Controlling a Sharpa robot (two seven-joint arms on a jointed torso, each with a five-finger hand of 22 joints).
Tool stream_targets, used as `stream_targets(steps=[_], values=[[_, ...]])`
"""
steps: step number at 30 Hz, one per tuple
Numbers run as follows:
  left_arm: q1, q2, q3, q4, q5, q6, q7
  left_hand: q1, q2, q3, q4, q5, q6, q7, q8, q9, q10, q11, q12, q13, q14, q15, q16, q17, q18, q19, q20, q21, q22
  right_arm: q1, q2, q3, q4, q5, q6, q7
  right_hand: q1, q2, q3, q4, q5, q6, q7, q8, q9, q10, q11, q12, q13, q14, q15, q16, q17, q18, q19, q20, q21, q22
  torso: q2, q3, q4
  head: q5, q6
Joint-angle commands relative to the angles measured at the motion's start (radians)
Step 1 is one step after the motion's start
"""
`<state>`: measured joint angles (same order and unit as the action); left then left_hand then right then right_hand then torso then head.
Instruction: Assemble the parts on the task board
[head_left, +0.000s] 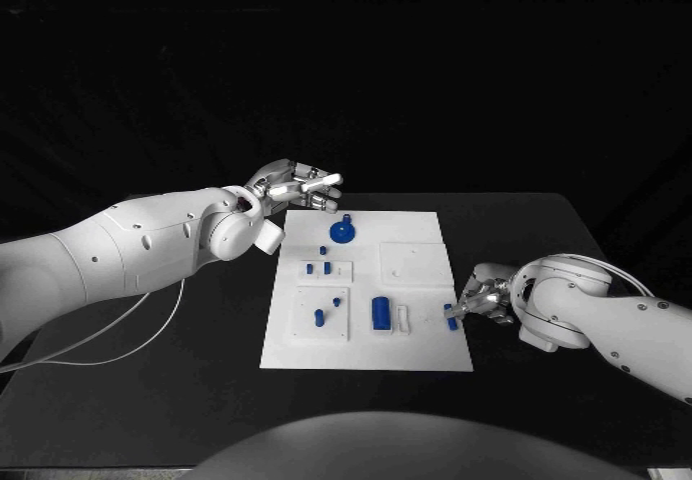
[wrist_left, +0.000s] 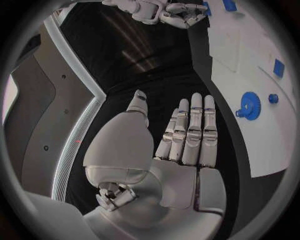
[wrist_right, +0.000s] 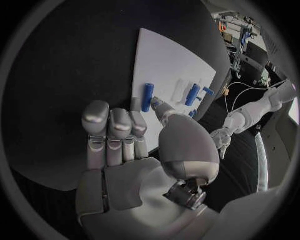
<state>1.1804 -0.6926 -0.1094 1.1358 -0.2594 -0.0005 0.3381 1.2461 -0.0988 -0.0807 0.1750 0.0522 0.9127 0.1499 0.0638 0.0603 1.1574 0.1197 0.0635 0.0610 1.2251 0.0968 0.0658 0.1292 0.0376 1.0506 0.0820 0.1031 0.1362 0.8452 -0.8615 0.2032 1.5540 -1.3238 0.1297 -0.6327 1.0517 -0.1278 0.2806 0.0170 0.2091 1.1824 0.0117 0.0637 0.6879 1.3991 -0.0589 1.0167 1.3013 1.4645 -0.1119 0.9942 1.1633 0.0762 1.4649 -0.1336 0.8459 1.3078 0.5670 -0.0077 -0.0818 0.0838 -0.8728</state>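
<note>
Hands | left hand (wrist_left: 187, 145) flat, fingers spread, empty | right hand (wrist_right: 134, 150) reaching for blue peg (wrist_right: 147, 97), wrist view

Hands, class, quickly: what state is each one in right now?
Left hand: open, holding nothing.
Right hand: reaches for a small blue part at the task board edge.

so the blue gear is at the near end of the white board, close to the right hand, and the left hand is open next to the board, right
Not quite. In the head view the blue gear lies at the far end of the task board, close to the left hand, not the right hand. The left wrist view also shows the left hand open, fingers extended beside the board.
</note>
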Motion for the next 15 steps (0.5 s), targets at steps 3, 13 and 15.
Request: stream_targets(steps=[3,13,15], values=[[0.0,0.002,0.001,0.001,0.008,0.011,0.013,0.0,-0.006,0.001,0.006,-0.002,0.007,0.001,0.001,0.001,-0.004,0.001,-0.003,0.001,0.005,0.0,-0.003,0.0,-0.014,-0.007,-0.002,0.005,0.001,-0.002,0.009,-0.018,-0.004,-0.024,0.02,-0.009,0.006,-0.005,0.002,0.006,-0.004,0.01,-0.002,0.002,0.008,0.006,-0.002,-0.004,-0.001,0.005,0.005,0.002,0.0,-0.013,0.059,0.005,0.0,0.024,0.0,0.0005,0.0,0.002,0.0],[0.0,0.002,0.001,0.002,0.008,0.012,0.009,0.0,-0.005,0.001,0.005,-0.002,0.007,0.002,0.001,0.001,-0.004,0.001,-0.003,0.001,0.007,-0.001,-0.003,0.0,-0.014,-0.008,-0.003,0.008,0.002,-0.002,0.03,-0.052,-0.015,-0.055,0.035,-0.011,0.016,0.003,0.018,-0.021,-0.024,0.011,-0.008,0.0,0.078,0.003,-0.005,-0.009,-0.004,0.004,0.003,-0.002,-0.002,-0.016,0.059,0.003,-0.004,0.025,0.0,0.001,-0.001,0.006,0.0],[0.0,0.002,0.001,0.002,0.008,0.012,0.008,0.0,-0.005,0.001,0.005,-0.002,0.007,0.002,0.001,0.001,-0.004,0.001,-0.003,0.001,0.007,-0.001,-0.003,0.0,-0.014,-0.008,-0.003,0.008,0.002,-0.002,0.034,-0.056,-0.017,-0.068,0.036,-0.011,0.021,0.011,0.032,-0.038,-0.019,0.008,-0.008,0.0,0.074,0.001,-0.005,-0.009,-0.003,0.004,0.003,-0.003,-0.002,-0.016,0.059,0.003,-0.006,0.025,0.0,0.0009,-0.0004,0.007,0.0]])
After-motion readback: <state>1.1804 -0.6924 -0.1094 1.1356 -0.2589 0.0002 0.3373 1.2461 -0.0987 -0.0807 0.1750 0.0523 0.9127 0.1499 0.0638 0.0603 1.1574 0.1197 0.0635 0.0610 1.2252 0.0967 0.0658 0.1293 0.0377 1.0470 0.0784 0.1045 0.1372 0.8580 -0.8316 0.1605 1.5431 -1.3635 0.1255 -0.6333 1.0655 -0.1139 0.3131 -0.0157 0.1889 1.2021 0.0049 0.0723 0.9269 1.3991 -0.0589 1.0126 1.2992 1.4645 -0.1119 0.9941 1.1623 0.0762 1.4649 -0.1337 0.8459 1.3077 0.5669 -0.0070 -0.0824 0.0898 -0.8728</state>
